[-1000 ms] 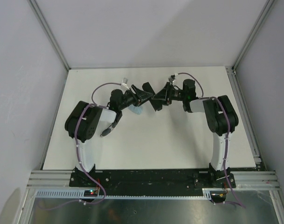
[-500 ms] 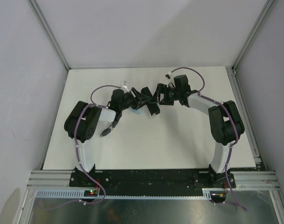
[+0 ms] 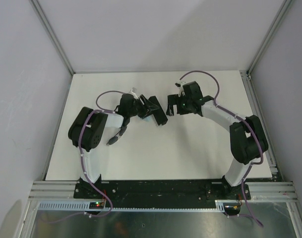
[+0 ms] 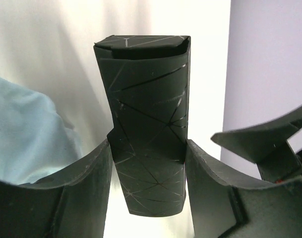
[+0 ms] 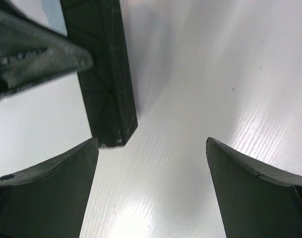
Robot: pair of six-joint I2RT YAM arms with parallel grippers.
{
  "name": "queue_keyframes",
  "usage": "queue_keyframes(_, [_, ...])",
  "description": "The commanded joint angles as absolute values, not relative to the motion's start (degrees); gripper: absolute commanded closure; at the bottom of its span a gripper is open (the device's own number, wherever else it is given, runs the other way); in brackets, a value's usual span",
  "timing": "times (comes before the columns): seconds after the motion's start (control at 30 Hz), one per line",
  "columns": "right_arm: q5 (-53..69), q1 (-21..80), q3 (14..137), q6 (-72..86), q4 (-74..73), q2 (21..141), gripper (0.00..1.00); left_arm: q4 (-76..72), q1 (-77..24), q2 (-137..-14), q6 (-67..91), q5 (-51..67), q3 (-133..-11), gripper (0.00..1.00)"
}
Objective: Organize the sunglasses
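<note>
Left gripper (image 4: 148,148) pinches a black case (image 4: 146,94), both fingers pressed against its sides. The case juts out past the fingertips. A light blue cloth (image 4: 27,134) lies just left of its left finger. Right gripper (image 5: 153,148) is spread wide above the table (image 5: 190,74), with the case's end just ahead of its left finger. The sunglasses lie on the table beside the left arm.

The right hand (image 5: 151,145) has opened wide, off the black case (image 3: 157,112). Its elbow (image 3: 247,141) has swung right and nearer.
</note>
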State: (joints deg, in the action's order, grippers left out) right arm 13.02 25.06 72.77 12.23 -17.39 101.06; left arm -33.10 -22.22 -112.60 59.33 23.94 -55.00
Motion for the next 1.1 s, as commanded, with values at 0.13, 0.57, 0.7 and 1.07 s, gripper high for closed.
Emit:
queue_keyframes(0.13, [6.76, 29.47, 65.74, 8.55, -12.92, 94.05, 0.08, -14.5, -24.98, -107.13, 47.64, 13.5, -64.11, 0.54])
queue_keyframes(0.57, [8.74, 24.97, 58.84, 13.46, -7.37, 88.02, 0.08, 35.53, -29.75, -108.04, 25.33, -2.8, -93.79, 0.51])
queue_keyframes(0.7, [9.73, 23.77, 56.9, 15.12, -6.14, 86.45, 0.09, 48.45, -32.89, -110.78, 23.11, -9.83, -99.78, 0.51])
queue_keyframes(1.07, [11.01, 20.09, 51.29, 19.77, -1.73, 82.86, 0.09, 73.56, -44.48, -124.22, 22.65, -30.21, -113.85, 0.5])
